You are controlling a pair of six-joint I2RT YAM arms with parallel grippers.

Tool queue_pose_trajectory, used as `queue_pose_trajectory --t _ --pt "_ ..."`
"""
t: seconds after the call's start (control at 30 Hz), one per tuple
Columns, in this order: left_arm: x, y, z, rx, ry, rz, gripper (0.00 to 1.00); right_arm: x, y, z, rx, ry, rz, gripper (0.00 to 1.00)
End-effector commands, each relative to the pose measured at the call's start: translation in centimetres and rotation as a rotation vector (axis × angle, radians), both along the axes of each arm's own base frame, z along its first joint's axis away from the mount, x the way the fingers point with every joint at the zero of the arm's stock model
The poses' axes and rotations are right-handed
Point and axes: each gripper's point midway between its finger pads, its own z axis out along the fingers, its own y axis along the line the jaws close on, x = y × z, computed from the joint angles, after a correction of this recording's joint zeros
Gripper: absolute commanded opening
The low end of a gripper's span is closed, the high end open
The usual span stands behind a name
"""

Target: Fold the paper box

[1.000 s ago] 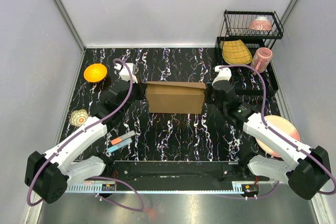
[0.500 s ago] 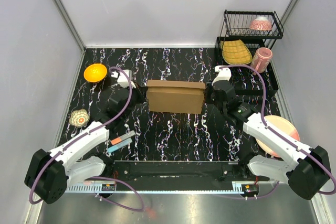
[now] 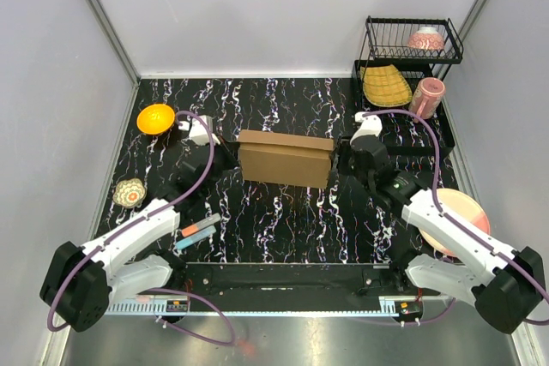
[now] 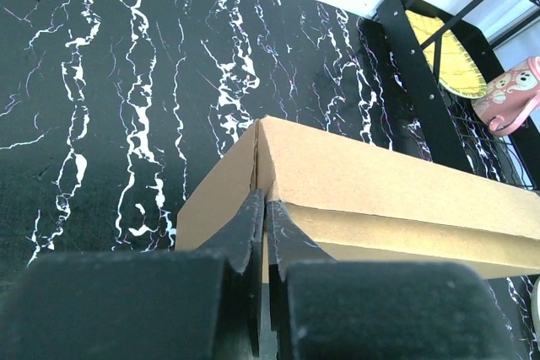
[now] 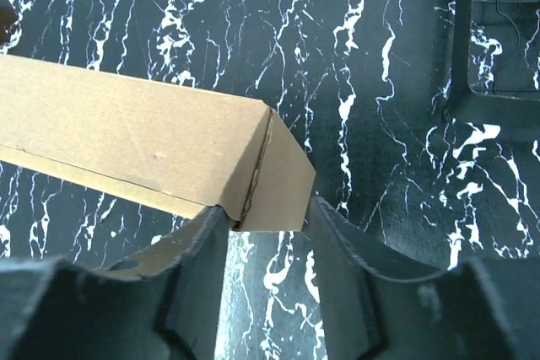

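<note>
Black marbled table (image 3: 274, 220) carries the box (image 3: 286, 160), which lies between your two pincers. Your left pincer (image 4: 264, 204) is pinched tight, tips against the corner seam just ahead of it; you cannot tell whether any cardboard is nipped. Your right pincer (image 5: 267, 208) stands partly apart, the box's end corner between its tips. Push from either side and the box may slide or skew, as nothing clearly holds it. Underside and far flaps are hidden.

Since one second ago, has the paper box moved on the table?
Yes. The paper box has turned slightly clockwise: its far edge, earlier parallel to the back edge of the table, now slants, with the right end nearer the front.
</note>
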Motion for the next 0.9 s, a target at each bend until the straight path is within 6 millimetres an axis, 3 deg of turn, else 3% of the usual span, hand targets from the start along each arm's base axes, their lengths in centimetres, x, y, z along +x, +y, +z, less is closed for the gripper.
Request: queue_pose_trajectory --t 0.0,0.23,0.47,0.57,0.87 --pt "-2.2 4.0 -7.5 0.224 0.240 0.098 0.00 -1.5 -1.6 0.3 -0.051 0.040 -0.014 0.52" --pt "-2.0 3.8 -7.2 0.222 0.240 0.092 0.00 -2.4 -1.4 6.2 0.021 -0.087 0.050 0.53" --pt "-1.8 3.3 -6.4 0.212 0.231 0.083 0.00 -3.0 -1.3 11.2 0.093 -0.236 0.093 0.46" --pt "-1.7 3.1 -5.9 0.202 0.223 0.076 0.00 -2.5 -0.4 12.2 0.129 -0.273 0.111 0.37" --pt "-1.3 1.8 -5.0 0.177 0.221 0.030 0.09 1.6 3.4 10.7 0.140 -0.231 0.132 0.06"
